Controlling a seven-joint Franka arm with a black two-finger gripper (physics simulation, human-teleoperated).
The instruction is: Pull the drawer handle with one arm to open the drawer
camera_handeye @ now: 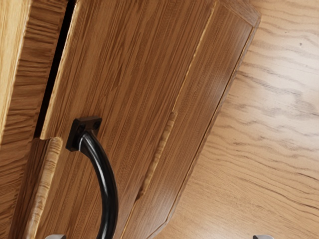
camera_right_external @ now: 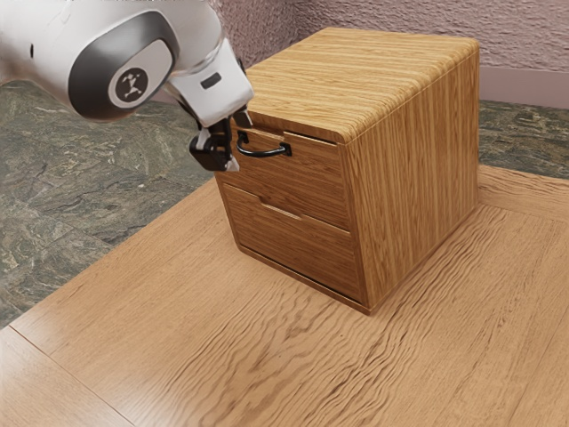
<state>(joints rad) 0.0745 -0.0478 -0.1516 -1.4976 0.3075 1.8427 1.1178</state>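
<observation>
Black tool [camera_right_external: 215, 156] hangs at the near end of the drawer handle [camera_right_external: 264, 149], its fingers spread wide with the dark bar [camera_handeye: 102, 179] between them, gripping nothing. That handle sits on the upper drawer [camera_right_external: 293, 182] of a wooden cabinet [camera_right_external: 409, 169] standing on the table [camera_right_external: 267, 356]. A thin dark gap runs along the drawer front, so it looks barely ajar at most. Closing on the bar and the whole pull remain. No writing is legible; the arm's joint cap [camera_right_external: 131, 84] carries a wordless white emblem.
</observation>
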